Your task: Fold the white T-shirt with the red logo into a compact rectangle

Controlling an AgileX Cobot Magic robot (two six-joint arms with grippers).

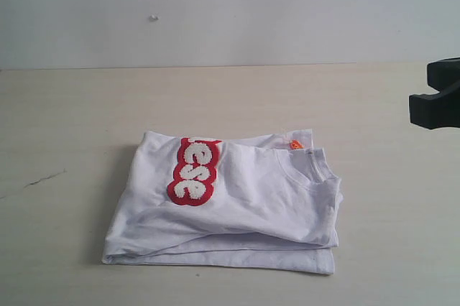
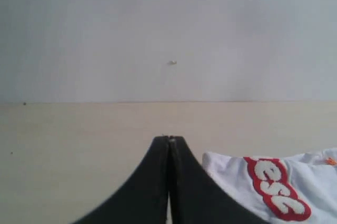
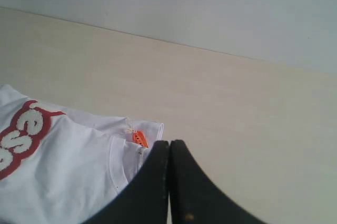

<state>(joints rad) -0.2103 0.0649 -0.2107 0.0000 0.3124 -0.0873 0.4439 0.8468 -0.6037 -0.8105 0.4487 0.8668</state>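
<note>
Beige tabletop (image 1: 72,119) with folded white T-shirt (image 1: 259,198), red logo (image 1: 192,172) uppermost.

This is looking like a robotics test bench in a lab, not a lived-in room. A pale wood-grain table (image 1: 65,119) is running out ahead of the left gripper (image 2: 169,139), whose black jaws are pressing tip to tip, and it is meeting a plain white wall (image 2: 168,24) beyond them. A small speck (image 2: 172,62) is sitting on that wall past the jaw tips. The same tabletop and wall are showing beyond the right gripper (image 3: 169,142), whose jaws are pressing together likewise. A thin scratch (image 1: 39,180) is marking the table well apart from them.
</note>
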